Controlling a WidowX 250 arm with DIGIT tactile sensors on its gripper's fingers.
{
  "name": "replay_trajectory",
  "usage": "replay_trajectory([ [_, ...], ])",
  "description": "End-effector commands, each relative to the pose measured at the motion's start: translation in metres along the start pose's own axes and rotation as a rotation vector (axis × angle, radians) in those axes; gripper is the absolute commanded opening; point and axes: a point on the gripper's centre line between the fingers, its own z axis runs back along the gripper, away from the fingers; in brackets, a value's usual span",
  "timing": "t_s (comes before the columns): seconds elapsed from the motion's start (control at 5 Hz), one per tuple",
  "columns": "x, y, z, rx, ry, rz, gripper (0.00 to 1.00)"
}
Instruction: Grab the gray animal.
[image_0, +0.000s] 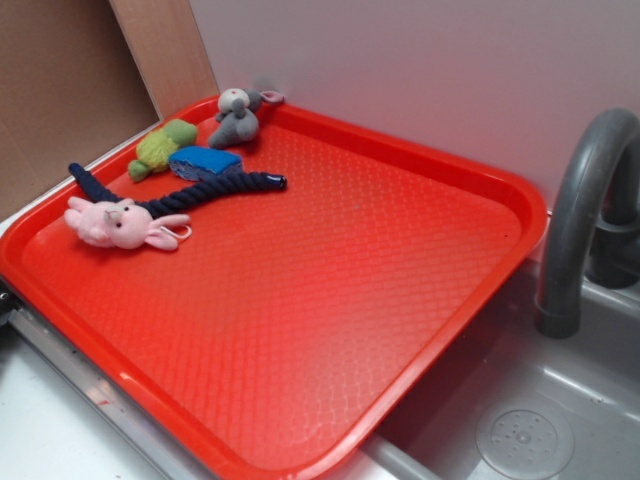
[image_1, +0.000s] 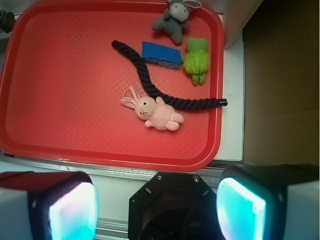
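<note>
Gray animal (image_1: 172, 21): plush, pale face, pink-lined ears, tray (image_1: 60, 100) corner; end effector (image_1: 157, 200) fingers spread, empty.

A red tray (image_0: 420, 330) rests on the worktop (image_1: 232, 100), one corner jutting over a gray sink (image_0: 560, 420). On it the gray animal (image_0: 236, 115) lies in the far corner, with a green plush (image_0: 160, 148) and a blue sponge (image_0: 204, 161) just beside it. A dark rope (image_0: 180, 195) curves across the tray beside the sponge, touching a pink plush (image_0: 120, 223) near the tray's edge.
</note>
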Motion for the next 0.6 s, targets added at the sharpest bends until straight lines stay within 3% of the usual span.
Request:
replay_trajectory([
  [0.0, 0.000, 0.000, 0.000, 0.000, 0.000, 0.000, 1.00],
  [0.4, 0.058, -0.001, -0.038, 0.028, -0.066, 0.235, 1.00],
])
